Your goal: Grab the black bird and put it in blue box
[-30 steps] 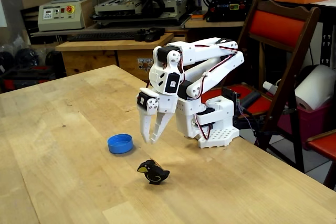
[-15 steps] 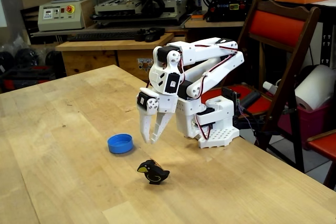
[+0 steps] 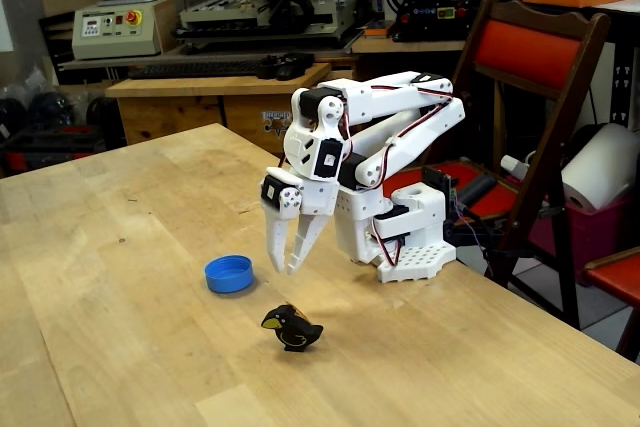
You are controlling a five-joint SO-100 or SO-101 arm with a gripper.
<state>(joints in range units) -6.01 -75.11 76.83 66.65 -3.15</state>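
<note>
Progress: nothing done yet; grasp, carry and drop all remain.
Jaws [image 3: 291, 268]: slightly parted, empty, hanging above the counter [image 3: 120, 277].
Black bird [image 3: 292, 328]: upright on the counter, just below and in front of the jaws.
Blue box [image 3: 229, 273]: empty, left of the bird.

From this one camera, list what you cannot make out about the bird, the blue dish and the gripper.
- Black bird: its far side faces away from the fixed view, and the wing marks are too small to read.
- Blue box: the low viewing angle hides most of its floor behind the near rim.
- Gripper: the fingertips are apart in this view, but the exact width of the gap between them is unclear.
</note>
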